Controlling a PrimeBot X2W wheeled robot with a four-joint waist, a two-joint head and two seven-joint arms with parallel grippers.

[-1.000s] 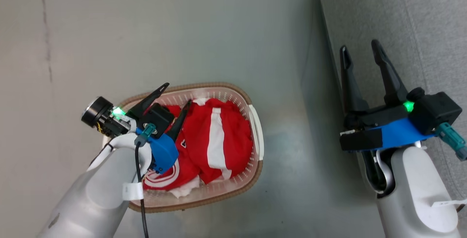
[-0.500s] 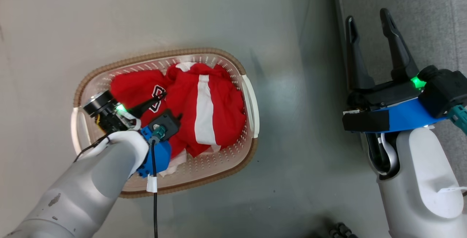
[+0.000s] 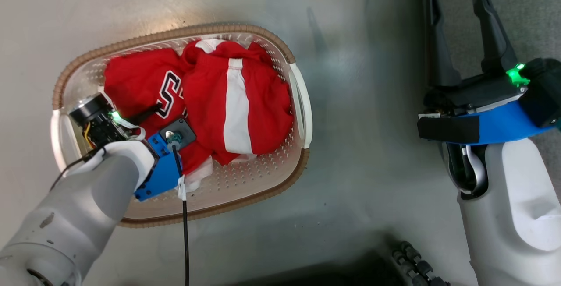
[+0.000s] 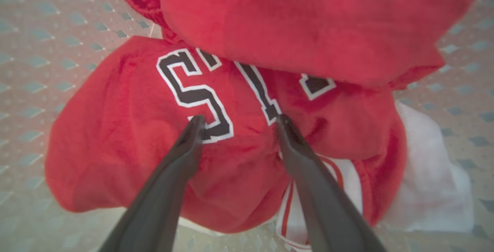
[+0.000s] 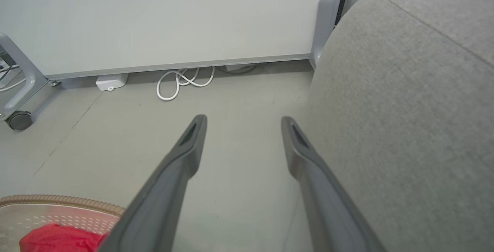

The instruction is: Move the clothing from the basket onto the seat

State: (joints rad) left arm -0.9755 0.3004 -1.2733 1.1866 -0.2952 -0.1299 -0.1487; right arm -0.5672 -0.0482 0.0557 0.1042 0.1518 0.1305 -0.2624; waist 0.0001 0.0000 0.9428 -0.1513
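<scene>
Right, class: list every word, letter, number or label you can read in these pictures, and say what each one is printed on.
"S": a black, white-edged letter on the red jersey lying in the basket.
Letters after the "S" on the jersey: partly covered by a fold of the other red garment, so they cannot be read.
No other text is legible.

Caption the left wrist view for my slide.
Open left end effector at the lettered red jersey inside the basket.

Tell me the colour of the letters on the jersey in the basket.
Black letters with white edges, on the red jersey; clearest in the left wrist view.
</scene>
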